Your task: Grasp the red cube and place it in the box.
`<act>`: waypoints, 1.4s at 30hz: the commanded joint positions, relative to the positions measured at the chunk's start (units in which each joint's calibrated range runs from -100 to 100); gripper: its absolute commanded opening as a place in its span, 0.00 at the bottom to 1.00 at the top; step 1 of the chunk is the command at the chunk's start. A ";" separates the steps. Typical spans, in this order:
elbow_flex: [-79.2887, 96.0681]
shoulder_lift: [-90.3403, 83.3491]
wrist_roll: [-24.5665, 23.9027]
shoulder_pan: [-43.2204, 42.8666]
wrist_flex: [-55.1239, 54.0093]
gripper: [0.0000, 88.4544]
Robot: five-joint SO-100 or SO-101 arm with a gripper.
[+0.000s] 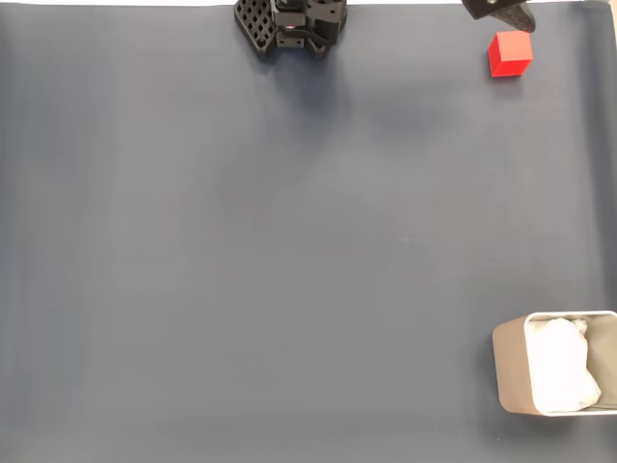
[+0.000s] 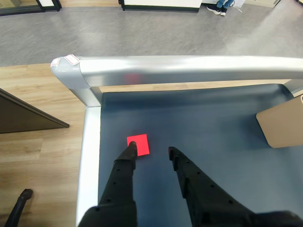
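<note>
The red cube (image 1: 509, 53) rests on the dark blue mat near the top right of the fixed view. In the wrist view the red cube (image 2: 138, 144) lies just beyond the left fingertip, partly overlapped by it and left of the gap. My gripper (image 2: 151, 151) is open, black fingers (image 2: 124, 175) spread with nothing between them. A bit of the gripper (image 1: 499, 12) shows at the top edge of the fixed view, just above the cube. The beige-grey box (image 1: 511, 371) with white crumpled paper inside sits at the bottom right; its side wall (image 2: 284, 122) shows at the wrist view's right edge.
The arm's black base (image 1: 292, 24) stands at the top centre of the fixed view. A metal table rail (image 2: 189, 68) runs across beyond the cube, with its corner at the left. The blue mat (image 1: 289, 241) stretches wide between cube and box.
</note>
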 commanded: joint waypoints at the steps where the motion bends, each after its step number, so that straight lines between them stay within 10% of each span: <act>1: 0.31 -1.14 0.78 -1.15 -1.38 0.21; 18: 4.51 -0.36 1.22 -3.92 -2.69 0.39; 42: 11.07 10.65 0.63 -1.37 -17.77 0.41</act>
